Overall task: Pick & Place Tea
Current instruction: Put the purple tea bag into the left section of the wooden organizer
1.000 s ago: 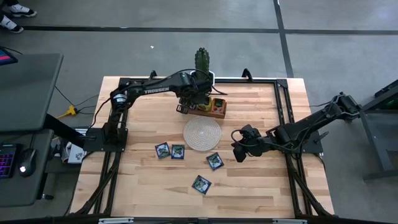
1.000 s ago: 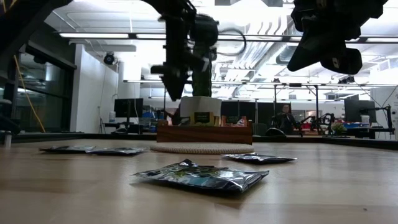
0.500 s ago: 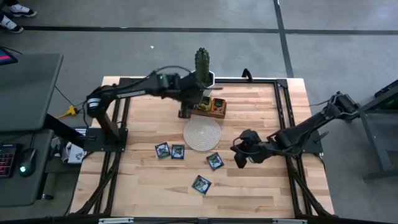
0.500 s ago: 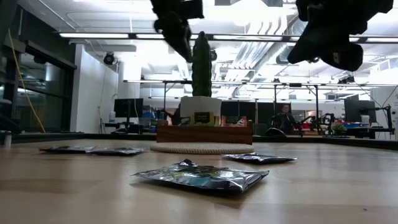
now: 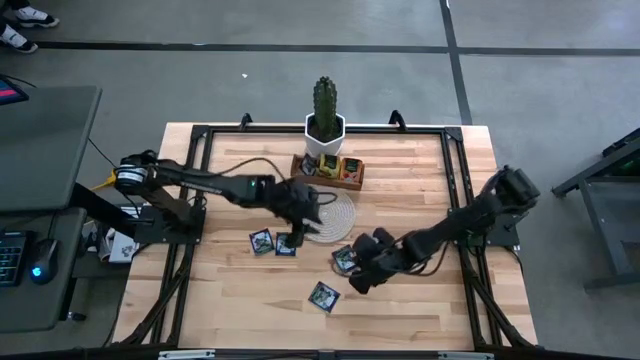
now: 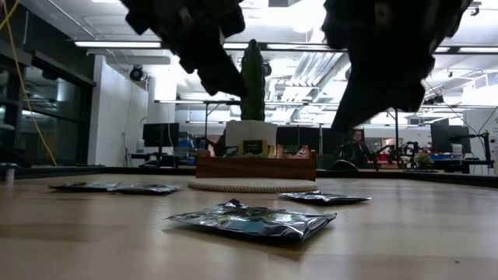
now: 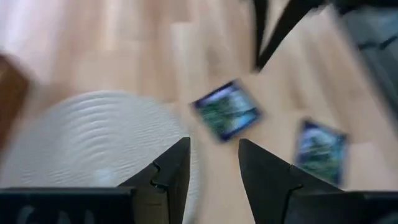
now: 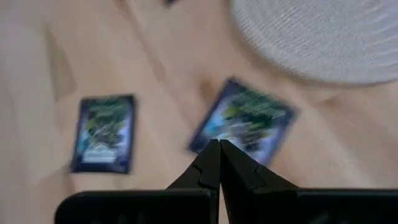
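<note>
Four tea sachets lie on the table (image 5: 420, 300) in the high view: two side by side (image 5: 262, 241) (image 5: 286, 244) left of the round woven mat (image 5: 335, 215), one (image 5: 344, 258) just near of the mat, and one (image 5: 323, 296) nearest of all. The left gripper (image 5: 296, 233) hangs over the mat's left edge above the paired sachets. The right gripper (image 5: 356, 277) sits just right of the sachet near the mat. A wooden tray (image 5: 340, 172) and a potted cactus (image 5: 324, 105) stand at the far side.

Low view: a crinkled sachet (image 6: 250, 219) lies closest, both arms dark overhead.

Left wrist view: the left gripper's fingers (image 7: 169, 171) stand apart, released, over the mat's (image 7: 93, 137) edge, two sachets (image 7: 227, 112) (image 7: 320, 151) beyond.

Right wrist view: the right gripper (image 8: 219, 163) has its fingertips pressed together, clenched on nothing, over a sachet (image 8: 242, 121); another (image 8: 104, 132) lies beside.
</note>
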Robot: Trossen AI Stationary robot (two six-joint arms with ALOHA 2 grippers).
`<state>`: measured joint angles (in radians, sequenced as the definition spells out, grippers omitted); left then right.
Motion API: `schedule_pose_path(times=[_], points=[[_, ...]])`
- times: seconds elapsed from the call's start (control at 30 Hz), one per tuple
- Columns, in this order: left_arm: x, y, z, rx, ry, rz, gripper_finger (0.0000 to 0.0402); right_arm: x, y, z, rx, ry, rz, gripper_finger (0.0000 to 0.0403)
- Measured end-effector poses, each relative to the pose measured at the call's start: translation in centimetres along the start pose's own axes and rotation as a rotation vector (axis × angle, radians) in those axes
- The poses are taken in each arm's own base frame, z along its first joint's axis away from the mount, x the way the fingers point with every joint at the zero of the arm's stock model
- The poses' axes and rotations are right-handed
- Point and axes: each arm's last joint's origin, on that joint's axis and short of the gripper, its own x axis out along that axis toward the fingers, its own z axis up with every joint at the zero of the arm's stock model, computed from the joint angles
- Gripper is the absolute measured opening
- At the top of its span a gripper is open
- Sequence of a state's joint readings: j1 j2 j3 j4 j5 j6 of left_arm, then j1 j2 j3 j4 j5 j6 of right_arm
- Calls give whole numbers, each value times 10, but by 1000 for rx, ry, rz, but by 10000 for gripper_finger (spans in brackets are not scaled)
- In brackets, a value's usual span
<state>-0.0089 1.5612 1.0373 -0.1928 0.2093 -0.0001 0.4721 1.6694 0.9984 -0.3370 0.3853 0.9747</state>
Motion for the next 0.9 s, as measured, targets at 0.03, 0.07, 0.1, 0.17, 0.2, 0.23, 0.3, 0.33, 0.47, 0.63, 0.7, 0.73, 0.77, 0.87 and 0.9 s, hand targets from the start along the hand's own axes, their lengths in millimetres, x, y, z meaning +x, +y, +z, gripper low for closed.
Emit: schedule_pose_path(times=[0.03, 0.07, 0.1, 0.17, 0.2, 0.23, 0.3, 0.33, 0.47, 0.63, 0.7, 0.73, 0.77, 0.87, 0.9], points=[[6, -5, -4, -16, -18, -32, 133, 6, 3, -2, -2, 22, 8, 0], [11, -8, -6, -31, -48, -51, 133, 11, 6, -4, -5, 47, 12, 0], [16, -11, -11, -54, -53, -58, 134, 16, 8, -6, -11, 70, 8, 0], [20, -17, -19, -101, -51, -74, 133, 22, 11, -9, -13, 98, 9, 0], [23, -21, -17, -115, -88, -84, 133, 25, 12, -11, -13, 105, 10, 0], [26, -23, -17, -128, -112, -92, 133, 27, 13, -12, -12, 110, 5, 0], [32, -29, -26, -144, -87, -110, 133, 29, 14, -13, 4, 114, 0, 0], [37, -32, -29, -150, -73, -119, 133, 29, 13, -14, 10, 116, -4, 0], [56, -41, -33, -162, -97, -175, 133, 28, 13, -13, 11, 94, -18, 0], [80, -45, -46, -216, -69, -182, 133, 33, 12, -15, 35, 92, -26, 0], [84, -44, -51, -237, -43, -156, 133, 36, 12, -16, 43, 96, -31, 0], [84, -44, -51, -238, -47, -154, 133, 37, 12, -17, 47, 99, -34, 0], [84, -44, -50, -236, -55, -152, 133, 38, 12, -17, 52, 102, -37, 0], [84, -44, -51, -225, -54, -148, 133, 43, 11, -20, 54, 110, -44, 0], [85, -44, -51, -225, -54, -138, 133, 43, 12, -21, 54, 110, -42, 0]])
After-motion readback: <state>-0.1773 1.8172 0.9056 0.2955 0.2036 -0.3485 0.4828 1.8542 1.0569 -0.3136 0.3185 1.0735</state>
